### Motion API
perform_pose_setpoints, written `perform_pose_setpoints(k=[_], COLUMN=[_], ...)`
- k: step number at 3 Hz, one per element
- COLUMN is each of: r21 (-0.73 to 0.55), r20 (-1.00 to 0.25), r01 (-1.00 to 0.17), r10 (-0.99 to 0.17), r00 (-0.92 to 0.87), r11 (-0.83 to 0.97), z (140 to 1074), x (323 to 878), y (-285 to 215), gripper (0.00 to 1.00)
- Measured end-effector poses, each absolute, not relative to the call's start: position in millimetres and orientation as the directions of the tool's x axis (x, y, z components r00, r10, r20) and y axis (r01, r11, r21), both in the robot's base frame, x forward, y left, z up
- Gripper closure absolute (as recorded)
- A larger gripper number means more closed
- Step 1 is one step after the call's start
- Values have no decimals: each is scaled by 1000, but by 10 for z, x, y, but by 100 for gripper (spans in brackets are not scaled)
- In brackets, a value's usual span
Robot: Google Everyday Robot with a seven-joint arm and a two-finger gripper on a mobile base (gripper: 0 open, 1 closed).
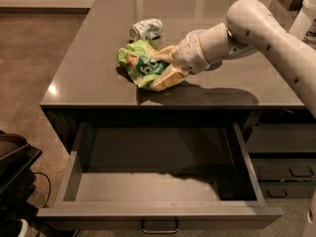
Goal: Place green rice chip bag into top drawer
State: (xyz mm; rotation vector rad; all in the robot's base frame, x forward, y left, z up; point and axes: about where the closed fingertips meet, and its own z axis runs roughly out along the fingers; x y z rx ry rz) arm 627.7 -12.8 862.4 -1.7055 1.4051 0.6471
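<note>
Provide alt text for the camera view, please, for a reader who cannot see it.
The robot's gripper holds the green rice chip bag on a dark countertop, beside a crushed can. Below, the top drawer stands pulled open, nothing inside.

high front view, fingers (169,77) upper centre

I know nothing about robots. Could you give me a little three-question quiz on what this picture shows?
1. True or false: the crinkled light-green foil chip bag already lies inside the wide, shallow dark grey top drawer.
2. The robot's two-finger gripper is: A) inside the drawer; B) at the bag on the dark grey countertop; C) down by the floor.
3. Fill in: the drawer stands pulled ____.
Key: 1 false; 2 B; 3 open.
</note>
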Motion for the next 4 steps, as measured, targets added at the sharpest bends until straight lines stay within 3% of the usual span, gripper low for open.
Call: perform_pose_setpoints(k=[2, 4], r21=[-190, -175], r20=[-807, -859], r01=[-980, -948], r10=[-579, -512], r00=[117, 16], r11=[67, 264], z=[9021, 8962], x=[5252, 4236], y=[-440, -501], gripper=[100, 100])
